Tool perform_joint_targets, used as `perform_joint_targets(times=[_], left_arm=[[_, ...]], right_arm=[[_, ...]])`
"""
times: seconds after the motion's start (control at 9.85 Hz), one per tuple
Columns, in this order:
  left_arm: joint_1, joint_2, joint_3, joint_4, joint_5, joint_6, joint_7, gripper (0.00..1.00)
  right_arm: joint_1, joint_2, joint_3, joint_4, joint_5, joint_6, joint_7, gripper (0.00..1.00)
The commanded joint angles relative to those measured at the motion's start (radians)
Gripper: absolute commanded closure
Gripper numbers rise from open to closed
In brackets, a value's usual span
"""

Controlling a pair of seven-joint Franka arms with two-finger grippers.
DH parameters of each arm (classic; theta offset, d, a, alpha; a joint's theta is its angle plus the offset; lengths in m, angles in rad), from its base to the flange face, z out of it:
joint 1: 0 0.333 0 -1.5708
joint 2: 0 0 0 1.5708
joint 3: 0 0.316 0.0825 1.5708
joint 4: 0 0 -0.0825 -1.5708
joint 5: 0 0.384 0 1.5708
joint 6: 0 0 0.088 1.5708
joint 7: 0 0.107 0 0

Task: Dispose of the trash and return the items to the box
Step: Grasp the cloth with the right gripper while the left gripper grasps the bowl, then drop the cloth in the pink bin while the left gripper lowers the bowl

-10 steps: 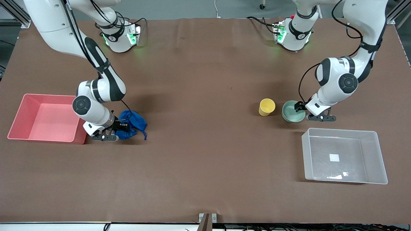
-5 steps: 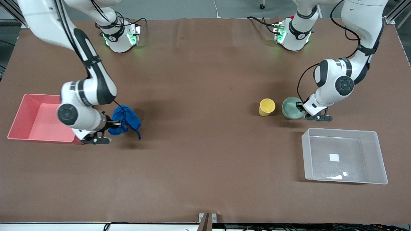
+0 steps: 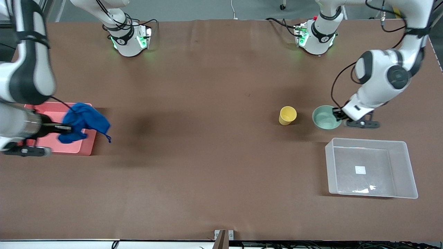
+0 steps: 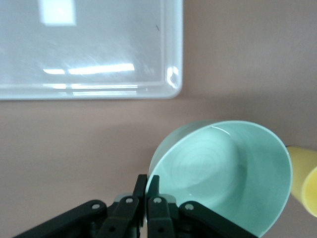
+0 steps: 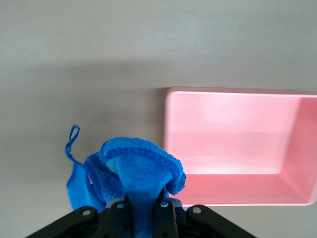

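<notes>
Rag (image 3: 83, 121) hangs pinched in my right tool (image 3: 71, 129) over the pink bin (image 3: 84, 147); I should drop it inside. My left tool (image 3: 341, 115) pinches the bowl (image 3: 324, 119) rim beside the cup (image 3: 287, 115), so I lift slowly to the clear box (image 3: 405, 173).

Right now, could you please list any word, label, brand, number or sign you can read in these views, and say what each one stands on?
None can be read.
The white square sticker on the bottom of the clear box looks blank; any print is too small to tell.
The pink bin, blue rag, yellow cup and green bowl show no writing.
</notes>
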Motion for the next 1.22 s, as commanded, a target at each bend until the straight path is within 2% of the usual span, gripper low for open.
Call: perform_joint_targets(times=[0.0,0.1,0.3,0.51,0.71,0.81,0.91,1.02,1.12], left_arm=[[0.002,0.129,0.024,0.236,-0.006,-0.132,0.017,1.0],[0.001,0.19,0.067,0.348,-0.03,-0.171,0.019,1.0],[0.004,0.327,0.11,0.512,-0.07,-0.194,0.08,1.0],[0.005,0.489,0.19,0.678,-0.178,-0.196,0.202,1.0],[0.005,0.583,0.224,0.722,-0.235,-0.196,0.258,1.0],[0.007,0.634,0.225,0.776,-0.239,-0.196,0.257,1.0],[0.005,0.684,0.225,0.806,-0.239,-0.188,0.251,1.0],[0.005,0.72,0.225,0.806,-0.239,-0.174,0.257,1.0],[0.011,0.731,0.225,0.806,-0.239,-0.165,0.257,1.0]], right_arm=[[-0.005,0.02,-0.129,-0.005,-0.024,0.03,-0.202,0.98],[-0.01,0.038,-0.162,-0.033,-0.04,0.108,-0.246,0.98],[-0.024,0.055,-0.207,-0.173,-0.044,0.336,-0.319,0.97],[-0.025,0.065,-0.212,-0.295,-0.041,0.433,-0.332,0.96],[-0.021,0.065,-0.21,-0.407,-0.021,0.538,-0.324,0.95],[-0.016,0.078,-0.21,-0.413,0.01,0.57,-0.324,0.89],[-0.015,0.119,-0.207,-0.412,0.019,0.616,-0.326,0.37],[-0.015,0.12,-0.204,-0.413,0.019,0.623,-0.323,0.0],[-0.012,0.099,-0.203,-0.409,0.021,0.597,-0.321,0.0]])
